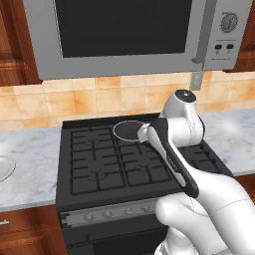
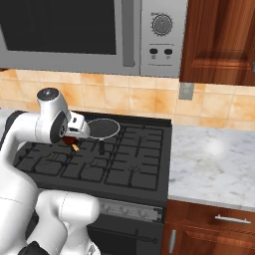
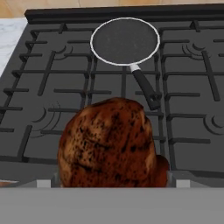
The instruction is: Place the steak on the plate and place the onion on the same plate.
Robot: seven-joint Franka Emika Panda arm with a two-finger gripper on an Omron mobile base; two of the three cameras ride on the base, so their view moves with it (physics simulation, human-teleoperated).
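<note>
Up close in the hand view, the steak (image 3: 108,144) sits right at the gripper, a dark reddish-brown mottled chunk above the black stove grates. The fingertips are hidden behind the meat, but the gripper stands wide with the steak between its jaws, so it appears to hold it. From the right base view, the gripper (image 2: 74,142) hangs above the left part of the stove (image 2: 124,164), and a bit of the steak (image 2: 68,141) with a pale tan tip peeks out beneath the white hand. A small dark round pan (image 3: 125,42) with a thin pale rim rests on a rear burner, its handle pointing toward the front of the stove. At the far left of the left base view, the plate (image 1: 4,168) lies on the marble counter (image 1: 30,164), cut off by the frame edge.
</note>
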